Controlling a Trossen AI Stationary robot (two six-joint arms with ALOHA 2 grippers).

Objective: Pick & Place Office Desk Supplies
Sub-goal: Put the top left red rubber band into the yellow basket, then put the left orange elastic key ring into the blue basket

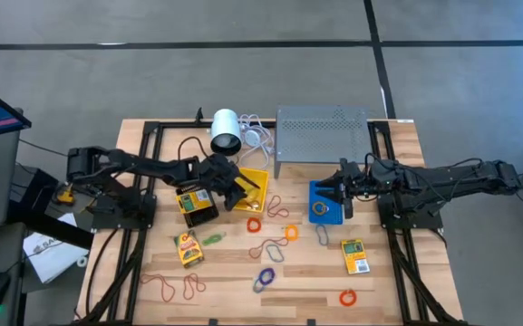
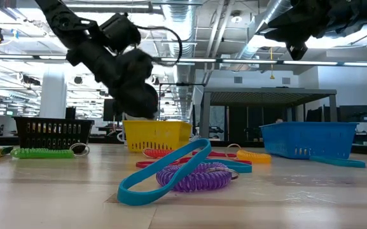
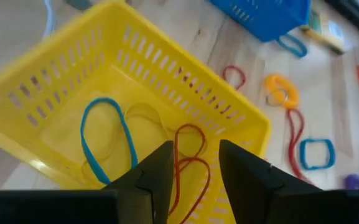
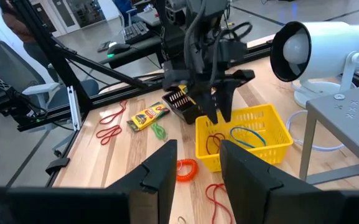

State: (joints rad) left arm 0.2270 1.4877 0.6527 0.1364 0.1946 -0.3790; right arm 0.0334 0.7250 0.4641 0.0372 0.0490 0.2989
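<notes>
Purple coil (image 2: 193, 178) half hidden behind blue band (image 2: 164, 173).

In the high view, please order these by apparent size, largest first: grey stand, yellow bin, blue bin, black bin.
1. Grey stand.
2-4. Blue bin, yellow bin and black bin: unsure. They look alike, and the arms partly cover them.
</notes>
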